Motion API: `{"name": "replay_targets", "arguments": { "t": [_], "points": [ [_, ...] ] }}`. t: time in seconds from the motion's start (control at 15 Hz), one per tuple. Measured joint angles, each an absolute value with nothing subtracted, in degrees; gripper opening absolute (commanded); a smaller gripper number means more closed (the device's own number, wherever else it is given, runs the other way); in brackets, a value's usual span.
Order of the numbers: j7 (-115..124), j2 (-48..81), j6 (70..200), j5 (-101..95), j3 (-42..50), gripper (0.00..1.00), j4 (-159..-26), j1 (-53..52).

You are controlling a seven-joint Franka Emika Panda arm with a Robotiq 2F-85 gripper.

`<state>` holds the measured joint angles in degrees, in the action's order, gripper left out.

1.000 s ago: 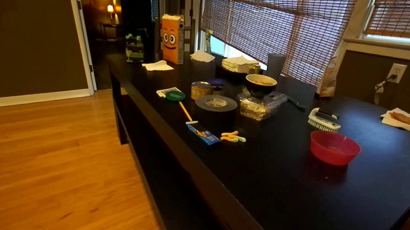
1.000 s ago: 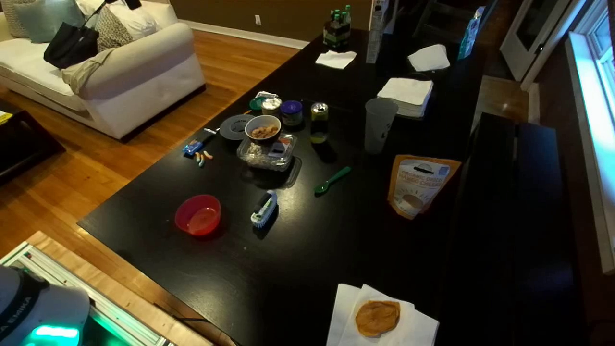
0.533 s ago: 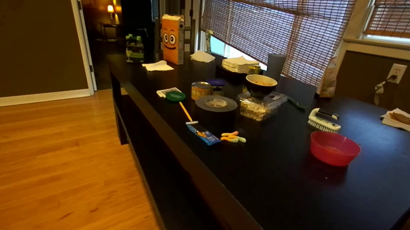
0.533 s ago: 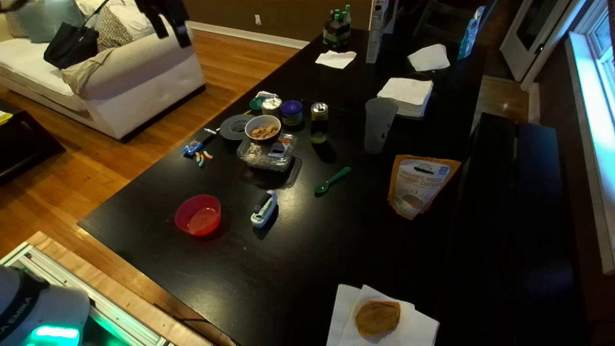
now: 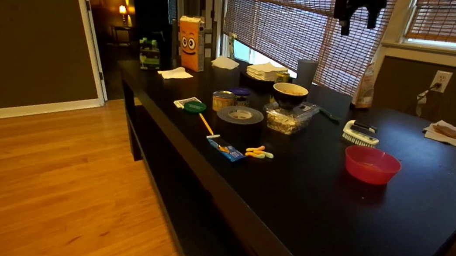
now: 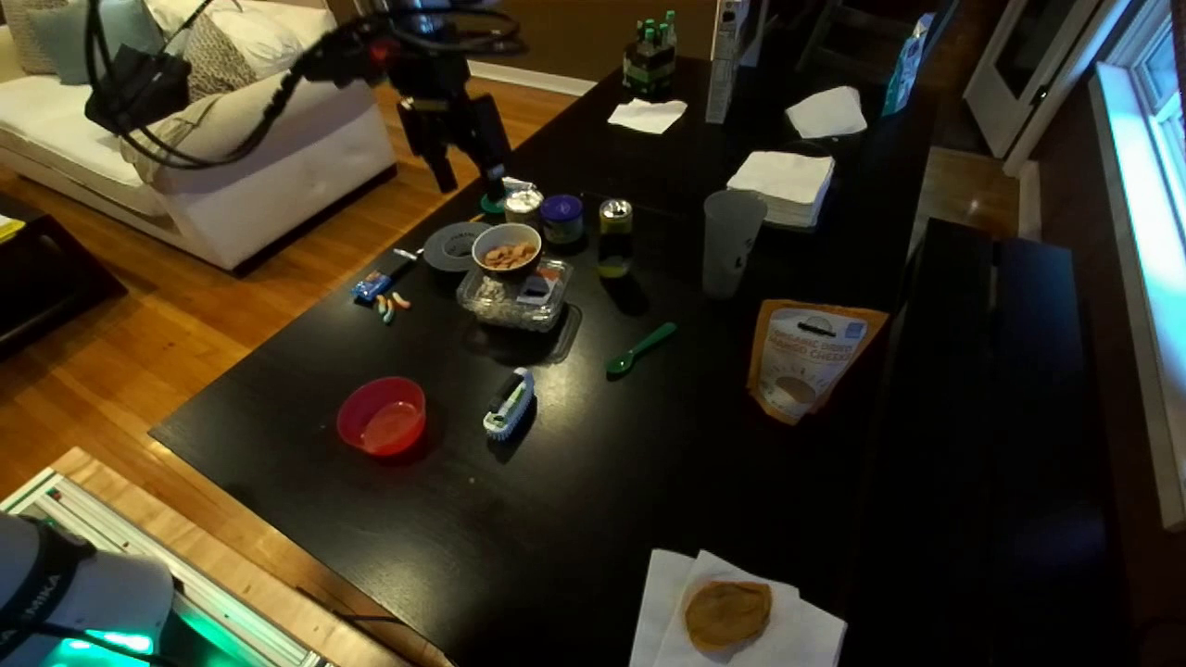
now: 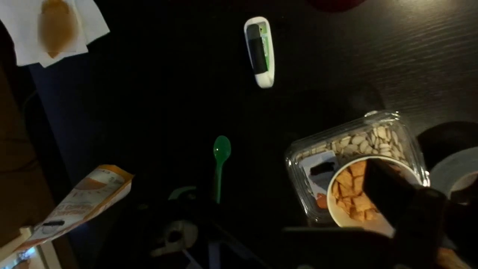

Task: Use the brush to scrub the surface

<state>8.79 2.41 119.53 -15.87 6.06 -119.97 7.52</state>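
On black tabletop (image 6: 574, 528), brush (image 6: 510, 405), spread-fingered tool (image 5: 358, 29) above.

The two-fingered tool (image 6: 471, 180) is black, the looping cables (image 6: 271, 115) black too, the pale base (image 6: 125, 588) lit green.

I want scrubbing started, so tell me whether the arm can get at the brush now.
Likely yes. The gripper is open and empty above the table, nothing lies on the brush, and the red bowl stands beside it with a gap. It would need to move across and down.
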Motion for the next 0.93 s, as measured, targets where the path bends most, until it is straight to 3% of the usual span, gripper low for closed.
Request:
{"name": "replay_targets", "arguments": {
  "t": [0.93],
  "points": [
    [3.8, 12.5, 119.9, -16.2, 9.3, 1.00, -119.8, 8.7]
  ]
}}
